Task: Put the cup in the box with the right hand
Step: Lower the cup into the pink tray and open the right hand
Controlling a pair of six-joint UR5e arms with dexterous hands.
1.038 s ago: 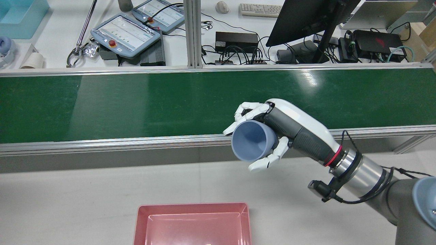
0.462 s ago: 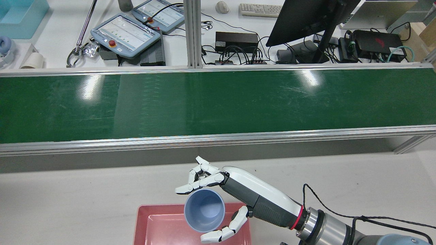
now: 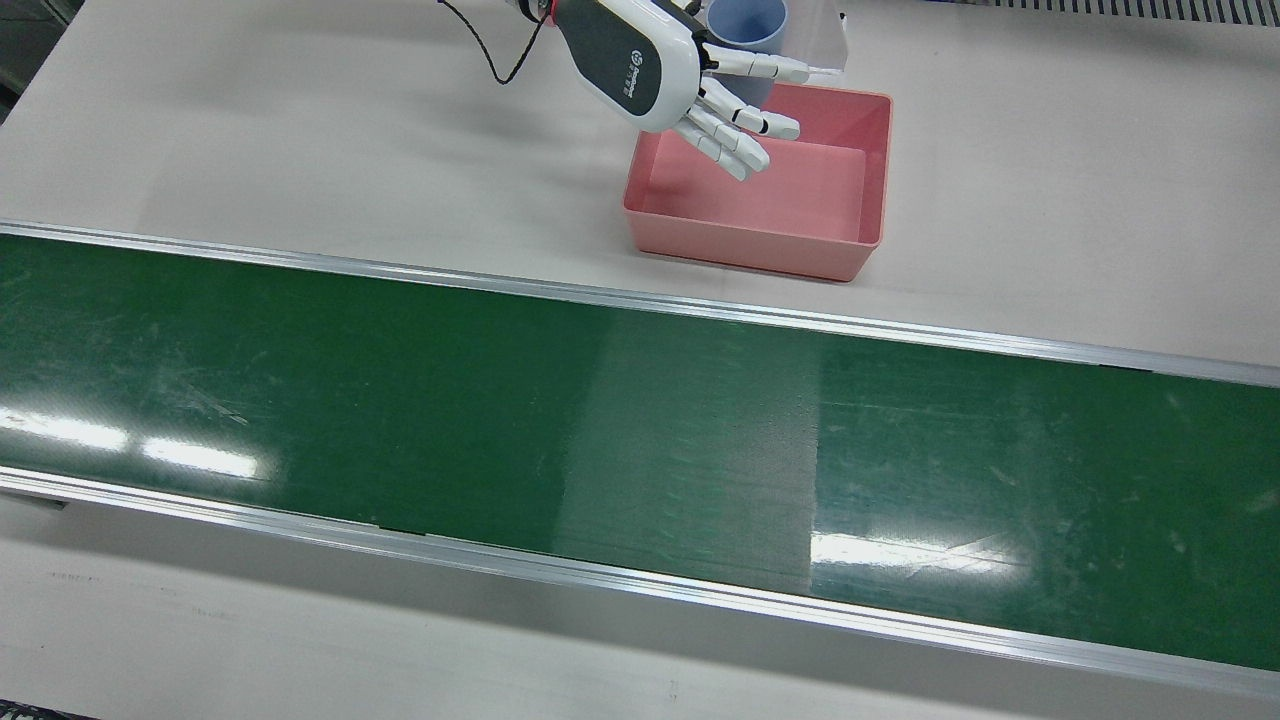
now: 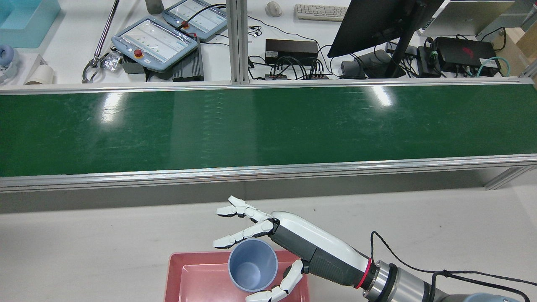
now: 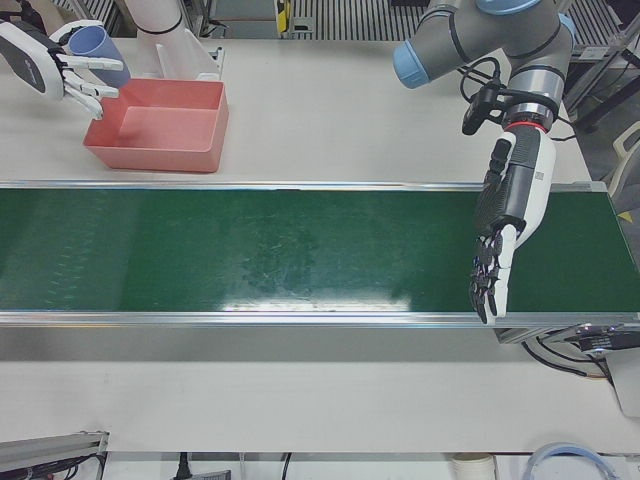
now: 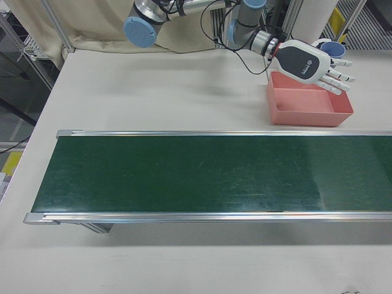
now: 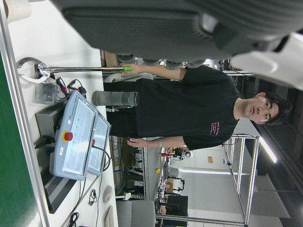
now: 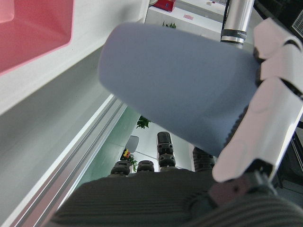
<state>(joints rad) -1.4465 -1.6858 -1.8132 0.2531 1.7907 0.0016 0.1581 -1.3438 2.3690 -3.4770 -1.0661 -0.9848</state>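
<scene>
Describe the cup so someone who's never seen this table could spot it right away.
Find the long green belt that crosses the table, then the pink box on the pale tabletop on the robot's side of it. Over that box, the right robot hand has its fingers spread around the cup. It is plain grey-blue with no handle, mouth up.

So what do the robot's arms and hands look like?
Each arm is made of grey tubes with light blue caps on the joints. The right hand has a white shell, dark grey palm, white fingers with black joints, a red ring at the wrist, and a thin black cable trailing behind. The left hand looks the same, white and dark grey.
</scene>
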